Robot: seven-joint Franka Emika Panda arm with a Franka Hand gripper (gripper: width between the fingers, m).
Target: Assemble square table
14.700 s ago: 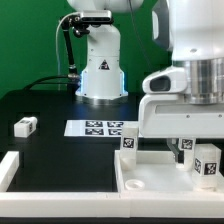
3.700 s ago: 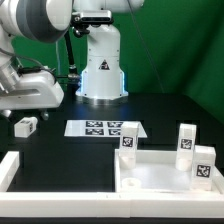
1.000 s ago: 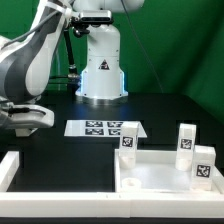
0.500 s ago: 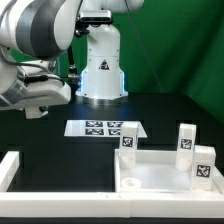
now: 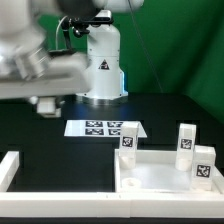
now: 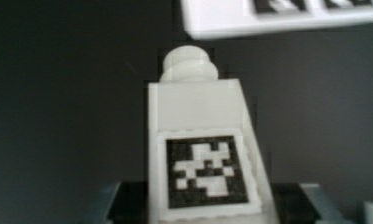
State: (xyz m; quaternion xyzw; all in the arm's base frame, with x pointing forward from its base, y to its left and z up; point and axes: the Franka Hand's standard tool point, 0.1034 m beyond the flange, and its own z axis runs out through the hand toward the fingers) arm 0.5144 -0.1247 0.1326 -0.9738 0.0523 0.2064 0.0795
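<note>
A short white table leg (image 6: 202, 120) with a black-and-white tag fills the wrist view, its rounded end pointing away from the wrist. My gripper (image 6: 208, 205) is shut on its tagged end, a dark finger on either side. In the exterior view the gripper (image 5: 45, 103) hangs blurred above the table's left part, and the leg shows as a white block between its fingers. The square white table panel (image 5: 160, 183) lies at the front on the exterior view's right. Three tagged legs stand upright on it: one (image 5: 127, 141) at its back left corner, two (image 5: 186, 140) (image 5: 203, 165) at its right side.
The marker board (image 5: 103, 128) lies flat in the middle of the black table, and part of the marker board (image 6: 289, 12) shows past the leg in the wrist view. A white border bar (image 5: 8, 170) sits at the front left. The robot base (image 5: 102, 70) stands behind.
The arm has risen and swung toward the exterior view's right with the leg in its grip. The spot on the left of the table where the leg lay is bare.
</note>
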